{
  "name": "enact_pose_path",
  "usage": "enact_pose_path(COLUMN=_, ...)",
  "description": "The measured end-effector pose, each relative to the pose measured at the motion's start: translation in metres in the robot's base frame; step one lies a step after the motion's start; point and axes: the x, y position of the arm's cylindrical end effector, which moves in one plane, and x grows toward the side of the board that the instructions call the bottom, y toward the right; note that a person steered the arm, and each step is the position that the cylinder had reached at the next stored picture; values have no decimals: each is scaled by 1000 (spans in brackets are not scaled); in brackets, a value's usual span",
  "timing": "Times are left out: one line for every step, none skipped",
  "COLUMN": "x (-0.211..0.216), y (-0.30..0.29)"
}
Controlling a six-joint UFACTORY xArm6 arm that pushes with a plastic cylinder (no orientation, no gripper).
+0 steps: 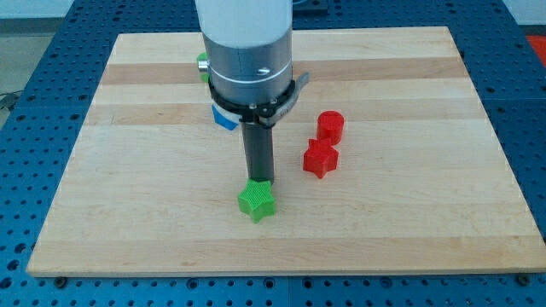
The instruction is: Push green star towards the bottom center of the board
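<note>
The green star [257, 202] lies on the wooden board [128, 213], a little left of centre and near the view's bottom. My tip [259, 180] stands right at the star's top edge, touching or nearly touching it. The rod rises straight up into the arm's grey and white body, which hides part of the board behind it.
A red star [321, 159] and a red cylinder [330, 126] sit to the right of the rod. A blue block [224, 120] and a green block [202, 64] peek out from behind the arm's left side. The board lies on a blue perforated table [26, 170].
</note>
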Motion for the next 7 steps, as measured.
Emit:
enact_pose_path(x=-13, y=-18)
enact_pose_path(x=5, y=-49)
enact_pose_path(x=27, y=-51)
enact_pose_path(x=44, y=-33)
enact_pose_path(x=18, y=0)
enact_pose_path(x=4, y=12)
enact_pose_path(x=4, y=12)
